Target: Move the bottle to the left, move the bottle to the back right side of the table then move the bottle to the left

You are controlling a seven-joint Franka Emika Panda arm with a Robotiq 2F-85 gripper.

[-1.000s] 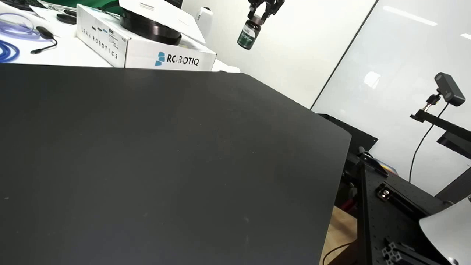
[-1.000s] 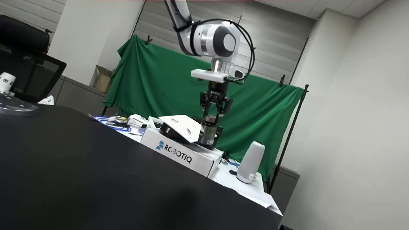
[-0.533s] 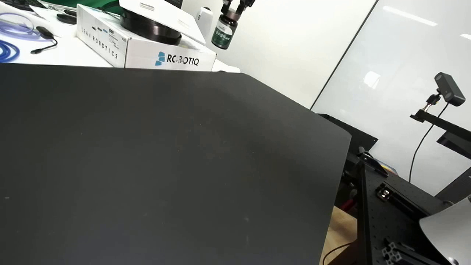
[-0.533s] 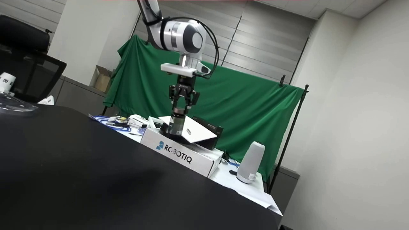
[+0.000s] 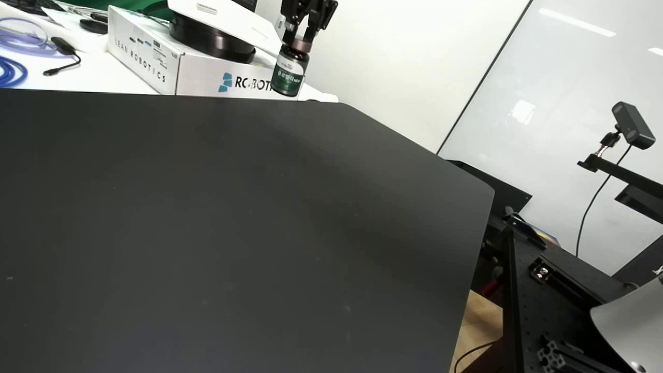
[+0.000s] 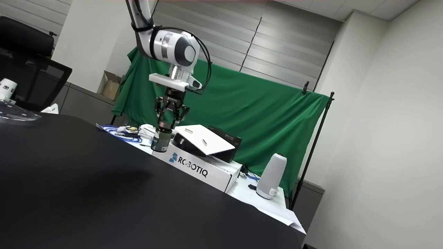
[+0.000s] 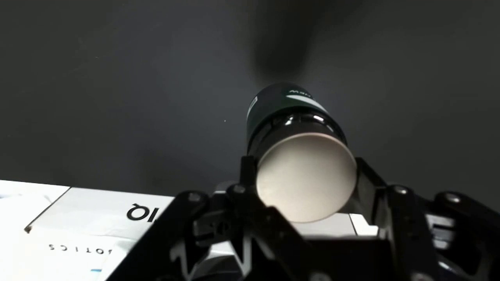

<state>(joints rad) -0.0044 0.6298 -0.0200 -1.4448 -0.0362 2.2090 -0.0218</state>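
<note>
My single pincer (image 5: 299, 41) is clamped about the top of one bottle (image 5: 289, 72), whose body hangs below my grip, above the one black worktop (image 5: 248, 217).

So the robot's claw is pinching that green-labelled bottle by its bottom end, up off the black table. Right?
Not quite: the gripper holds the bottle by its cap, as the wrist view shows. It is indeed up off the black table, in both exterior views.
</note>
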